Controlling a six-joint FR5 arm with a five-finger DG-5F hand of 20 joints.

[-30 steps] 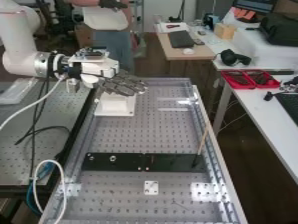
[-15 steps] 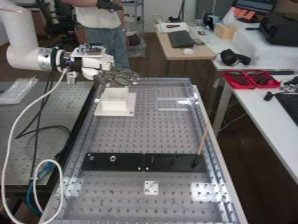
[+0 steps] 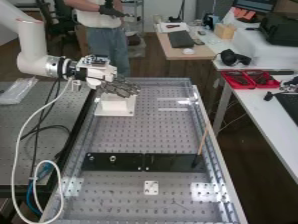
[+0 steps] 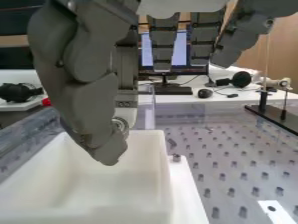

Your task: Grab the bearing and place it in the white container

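Bearing (image 4: 121, 124) pinched in its narrow grip, the hand (image 3: 120, 88) hung over the container (image 3: 114, 105), far left on the surface (image 3: 133, 135), likely so release would drop it inside.

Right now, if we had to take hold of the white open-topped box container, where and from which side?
Probably pinch a side wall at the rim of the white box container, from above: the top is open, the walls stand up, and the flat white plate jutting at its foot could block a low approach.
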